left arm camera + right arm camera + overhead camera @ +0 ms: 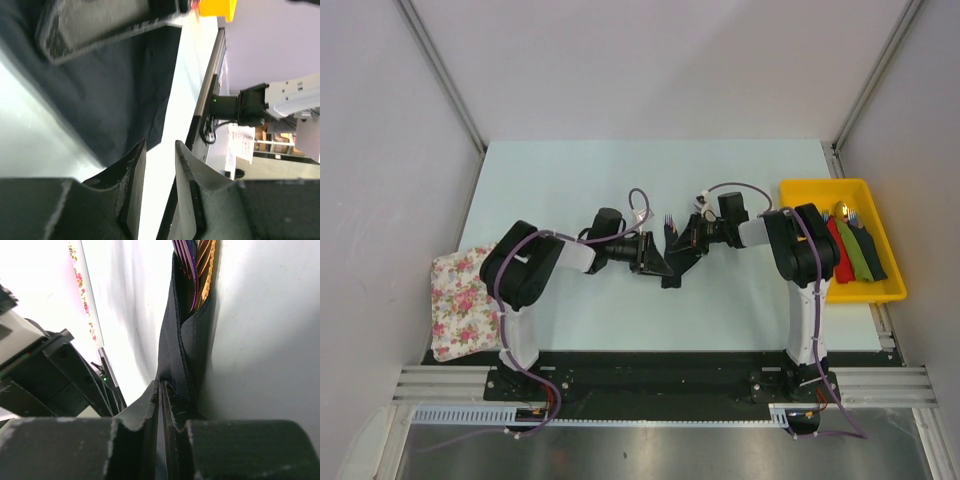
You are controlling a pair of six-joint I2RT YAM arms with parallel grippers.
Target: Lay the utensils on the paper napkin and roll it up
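One fold of the thin matte black paper napkin (175, 340) is pinched tight by the right gripper (161, 385) at the middle of the pale worktop (570, 180). The napkin wraps the slender metal utensils (202, 270). The left gripper (160, 146) is narrowly parted and empty, beside the napkin's edge.

the top view is bright, even and sharp, lit from overhead, with only faint soft shadows on the table (570, 180). in the left wrist view the table blows out to white and the upper part is blurred. the right wrist view has glare too, though the paper napkin (172, 340) stays dark and crisp.
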